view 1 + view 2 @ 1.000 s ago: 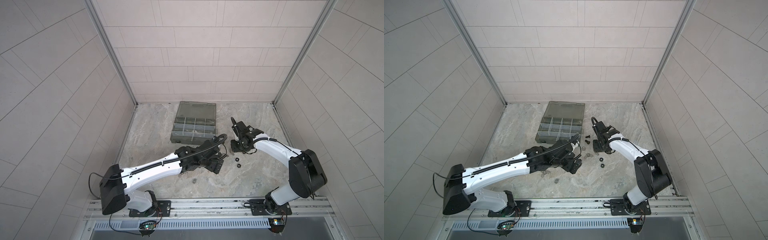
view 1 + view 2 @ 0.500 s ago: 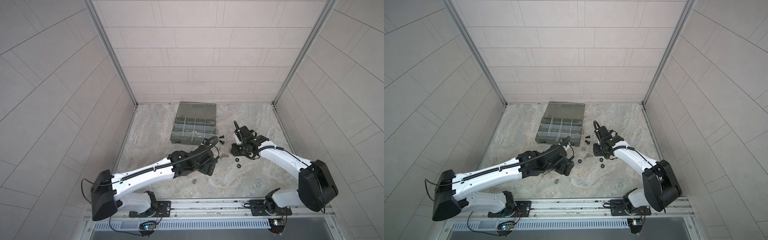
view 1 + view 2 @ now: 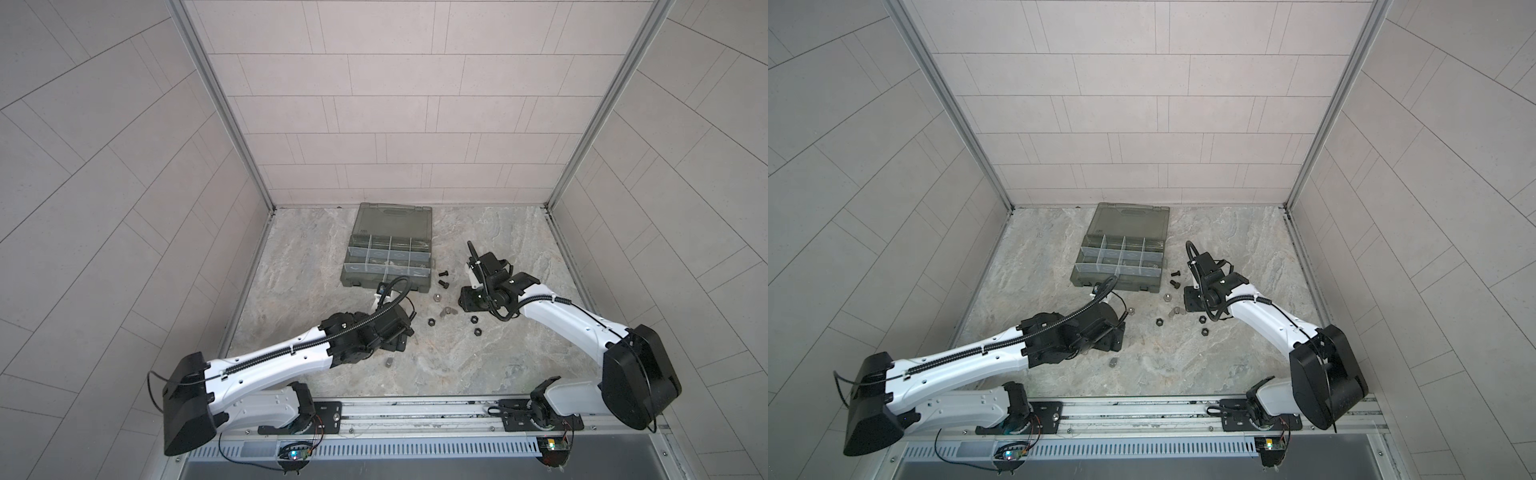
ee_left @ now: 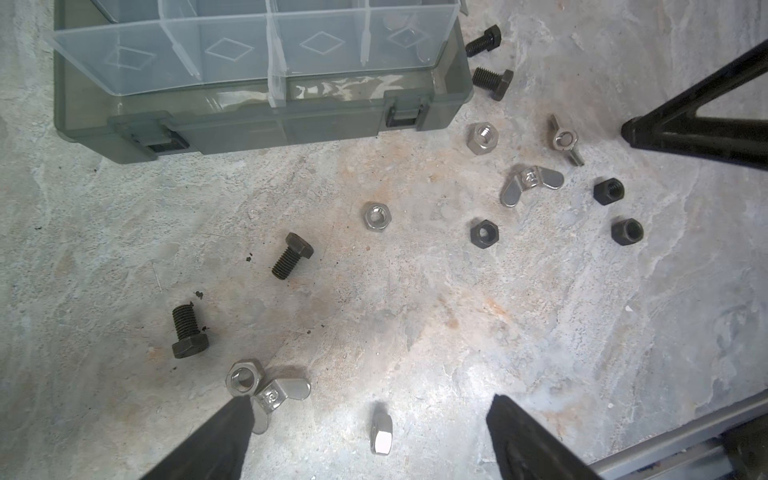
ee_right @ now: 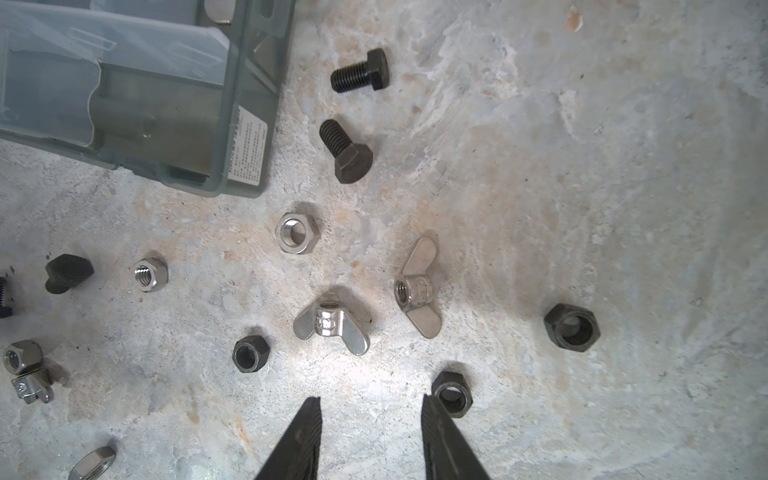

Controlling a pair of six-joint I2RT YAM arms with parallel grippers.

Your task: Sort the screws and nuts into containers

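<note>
The left pincer [image 4: 369,406] hangs low over the stone floor [image 3: 316,257] at about 6 o'clock from the open grey-green case [image 3: 376,281]. Its jaws are spread wide with nothing between them. A silver nut [image 4: 243,378] and a wing nut [image 4: 278,392] lie touching each other right at one fingertip [image 4: 237,415]; whether it touches them I cannot tell. Two black screws [image 4: 293,254] lie just beyond, toward the case. The case sits toward 12 o'clock on the floor, its compartments [image 4: 226,50] split by pale dividers. At its 4 o'clock corner lie two more screws [image 3: 443,274], and silver and black nuts [image 3: 431,321] scatter on toward 5 o'clock. The right pincer [image 5: 370,400] hovers at 4 o'clock from the case, jaws partly apart and empty, with a black nut [image 5: 452,392] just beside one fingertip.
</note>
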